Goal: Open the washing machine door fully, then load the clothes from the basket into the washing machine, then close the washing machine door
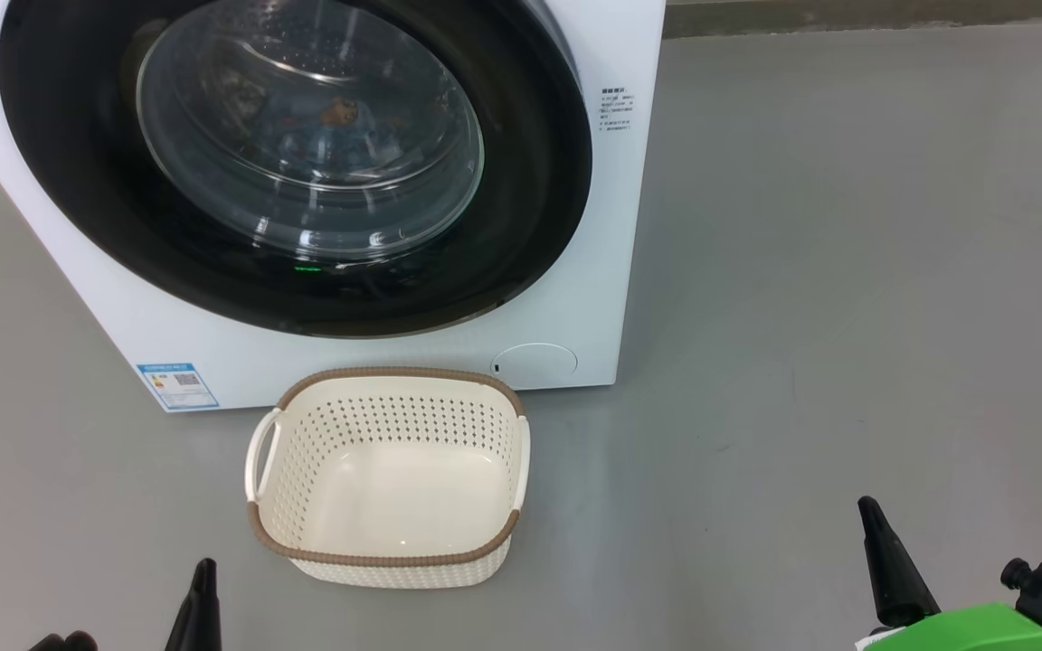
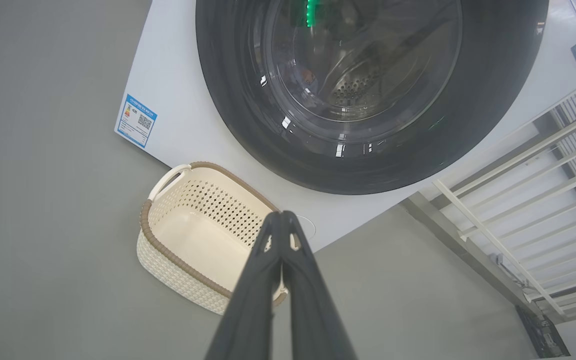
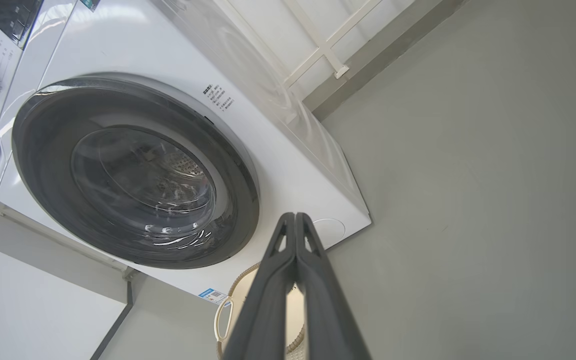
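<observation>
The washing machine point(image 1: 625, 235) is showing as a big white boxy shell w/ smooth flat panels. The washing machine door point(image 1: 530, 208) is sitting shut against its front: a wide glossy black ring w/ a bulging clear glass bowl at ctr. Thru the glass the clothes point(image 1: 340, 116) are lying inside the perforated steel drum, soft light-blue fabric w/ orange-brown print. A blue label sticker point(image 1: 177, 386) is sitting at 7 o'clock of the door and a round white service cap point(image 1: 535, 360) at 5 o'clock.

The basket point(image 1: 394, 373) is standing on the floor point(image 1: 801, 316) at 6 o'clock of the door, just beside the machine's bottom edge. It's cream-white plastic w/ perforated walls, a brown woven-look rim and loop handles at 9 and 3 o'clock, its smooth bottom showing. Matte grey floor is spreading wide from 1 to 5 o'clock of the basket. In the left wrist view a white barred railing point(image 2: 518, 165) is running past the machine's side.

The left gripper point(image 1: 205, 571) is pointing up at 7 o'clock of the basket, near but apart. The right gripper point(image 1: 866, 506) is hanging at 4 o'clock, well apart. Both are pressing their long dark tapered fingers point(image 2: 248, 310) tip to tip, clenched on nothing, both well clear of the door.
</observation>
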You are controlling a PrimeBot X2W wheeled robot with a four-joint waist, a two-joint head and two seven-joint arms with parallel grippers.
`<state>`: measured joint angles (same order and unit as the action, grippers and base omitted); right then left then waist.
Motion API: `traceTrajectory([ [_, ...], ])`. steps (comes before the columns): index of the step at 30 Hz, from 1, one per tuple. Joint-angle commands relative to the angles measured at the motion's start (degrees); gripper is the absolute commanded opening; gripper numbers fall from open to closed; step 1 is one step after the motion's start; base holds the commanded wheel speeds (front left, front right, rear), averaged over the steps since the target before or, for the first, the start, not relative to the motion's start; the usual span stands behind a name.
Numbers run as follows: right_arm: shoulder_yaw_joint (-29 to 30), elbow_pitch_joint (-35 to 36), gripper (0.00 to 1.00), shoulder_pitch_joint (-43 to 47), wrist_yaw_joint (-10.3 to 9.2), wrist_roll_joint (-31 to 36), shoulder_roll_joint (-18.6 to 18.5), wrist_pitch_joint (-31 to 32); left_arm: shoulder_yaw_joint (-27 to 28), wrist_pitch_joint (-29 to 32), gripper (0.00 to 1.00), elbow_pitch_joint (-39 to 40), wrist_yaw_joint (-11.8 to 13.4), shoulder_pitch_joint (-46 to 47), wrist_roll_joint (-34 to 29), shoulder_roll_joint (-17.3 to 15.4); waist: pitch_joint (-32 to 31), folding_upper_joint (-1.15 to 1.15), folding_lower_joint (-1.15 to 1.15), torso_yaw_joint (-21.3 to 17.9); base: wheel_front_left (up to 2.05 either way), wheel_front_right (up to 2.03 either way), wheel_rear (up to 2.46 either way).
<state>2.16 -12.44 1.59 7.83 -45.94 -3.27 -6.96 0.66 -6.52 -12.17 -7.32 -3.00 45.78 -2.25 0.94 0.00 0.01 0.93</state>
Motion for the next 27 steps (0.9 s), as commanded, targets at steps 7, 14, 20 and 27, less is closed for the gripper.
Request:
traceTrajectory([
  [7, -0.1, 1.0, 0.0, -3.1, -0.16, -5.3, -0.7, 1.2, 1.5, 1.2, 0.0, 0.8, -0.1, 3.2, 5.4, -1.1, -0.1, 0.0, 0.0, -0.1, 0.0, 0.0, 0.0],
  [14, 0.2, 0.7, 0.0, -3.6, -0.18, -9.9, -0.7, 2.3, 1.8, 2.3, 0.0, 0.5, -0.1, 3.8, 9.9, -1.1, -0.1, 0.0, -0.01, -0.2, 0.0, 0.0, 0.0],
  [20, 0.4, 0.5, 0.0, -4.0, -0.2, -13.8, -0.7, 3.3, 2.1, 3.3, 0.0, 0.3, -0.1, 4.3, 13.8, -1.2, -0.2, 0.0, -0.01, -0.3, 0.0, 0.0, 0.0],
  [27, 0.8, 0.2, 0.0, -4.5, -0.22, -18.9, -0.7, 4.7, 2.5, 4.7, 0.0, -0.1, -0.1, 5.1, 18.9, -1.2, -0.3, 0.0, -0.01, -0.4, 0.0, 0.0, 0.0],
])
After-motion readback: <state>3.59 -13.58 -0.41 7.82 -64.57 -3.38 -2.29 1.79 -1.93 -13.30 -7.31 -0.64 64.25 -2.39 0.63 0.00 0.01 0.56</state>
